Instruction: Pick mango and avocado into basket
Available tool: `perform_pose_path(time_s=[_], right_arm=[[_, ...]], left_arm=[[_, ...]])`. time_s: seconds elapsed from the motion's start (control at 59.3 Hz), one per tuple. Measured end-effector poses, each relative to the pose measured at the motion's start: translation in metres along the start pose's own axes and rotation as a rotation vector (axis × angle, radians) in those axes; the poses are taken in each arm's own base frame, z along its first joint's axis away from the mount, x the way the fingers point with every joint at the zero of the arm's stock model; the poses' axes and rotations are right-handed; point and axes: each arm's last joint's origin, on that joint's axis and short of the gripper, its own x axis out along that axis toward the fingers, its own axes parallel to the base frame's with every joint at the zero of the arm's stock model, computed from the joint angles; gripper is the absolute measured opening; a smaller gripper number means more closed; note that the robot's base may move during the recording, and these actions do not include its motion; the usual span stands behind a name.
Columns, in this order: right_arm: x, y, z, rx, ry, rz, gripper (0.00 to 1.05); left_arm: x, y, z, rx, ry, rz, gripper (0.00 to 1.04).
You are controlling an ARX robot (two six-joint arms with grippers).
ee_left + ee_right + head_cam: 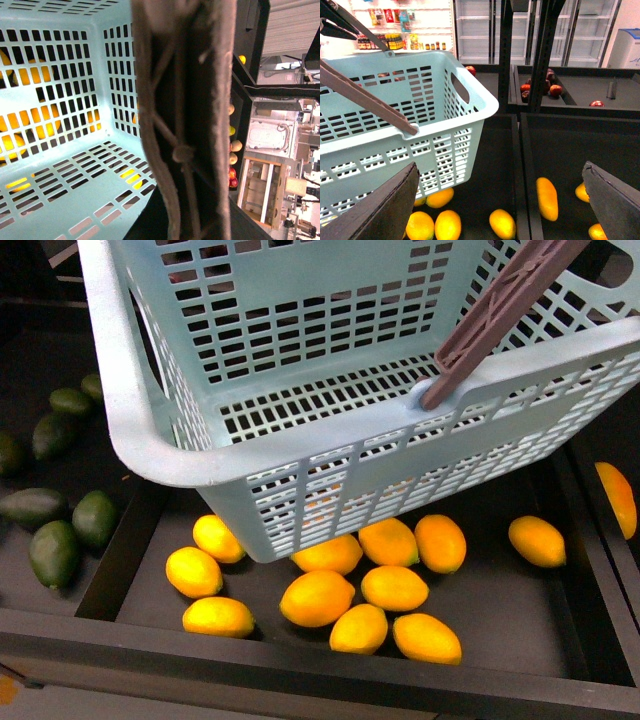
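My right gripper (500,170) hangs open. In the right wrist view its 2 dark fingers (385,210) sit at the lower left and lower right corners, wide apart, with yellow mangoes on the dark bin floor between them.

My left gripper is closed on the basket handle, its dark fingers showing at the bottom of the left wrist view. The brown handle (185,125) fills the centre of the left wrist view, close to the lens.

The basket (300,448) takes up the upper part of the front view. It is tilted, with yellow mangoes (317,598) lying below it in a black bin (300,670). Its handle (500,310) slants into the upper right corner.

Only the front view shows the green avocados (55,552), loose in the next compartment at the left edge, well apart from the basket.

The right wrist view shows red fruit (555,90), in a farther bin at upper centre, beyond the basket (480,97). It is too small there to tell whether any piece is the mango. The left wrist view looks into the basket (97,75), where yellow shows through its slots.
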Motion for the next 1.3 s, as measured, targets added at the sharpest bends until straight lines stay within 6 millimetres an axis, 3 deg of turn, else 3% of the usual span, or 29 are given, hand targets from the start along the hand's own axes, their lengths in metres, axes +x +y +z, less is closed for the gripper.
perform_pose_path(time_s=[0.185, 0.304, 0.354, 0.573, 0.742, 0.843, 0.911, 1.13, 1.298], right_arm=[[0.0, 0.0, 0.0, 0.002, 0.008, -0.005, 0.97], [0.004, -0.004, 0.001, 0.093, 0.39, -0.079, 0.97], [0.008, -0.007, -0.001, 0.115, 0.445, -0.093, 0.97], [0.037, -0.035, 0.016, 0.18, 0.397, -0.209, 0.97], [0.076, -0.058, 0.018, 0.22, 0.399, -0.283, 0.97], [0.118, -0.079, 0.01, 0.252, 0.412, -0.345, 0.97], [0.136, -0.088, 0.004, 0.289, 0.434, -0.368, 0.97], [0.197, -0.124, -0.044, 0.381, 0.551, -0.484, 0.97], [0.23, -0.142, -0.078, 0.373, 0.627, -0.489, 0.97]], left_arm=[[-0.001, 0.001, 0.003, 0.001, -0.012, 0.005, 0.06], [-0.001, 0.001, 0.003, 0.001, -0.012, 0.005, 0.06], [-0.002, 0.0, 0.002, 0.003, -0.011, 0.001, 0.06], [-0.002, 0.0, 0.002, 0.003, -0.005, -0.003, 0.06], [-0.002, 0.0, 0.002, 0.003, -0.009, -0.002, 0.06], [-0.002, 0.0, 0.003, 0.003, -0.014, 0.001, 0.06], [-0.003, 0.0, 0.003, 0.003, -0.012, 0.0, 0.06], [-0.003, 0.0, 0.002, 0.003, -0.01, -0.002, 0.06], [-0.003, 0.0, 0.002, 0.003, -0.01, -0.002, 0.06]])
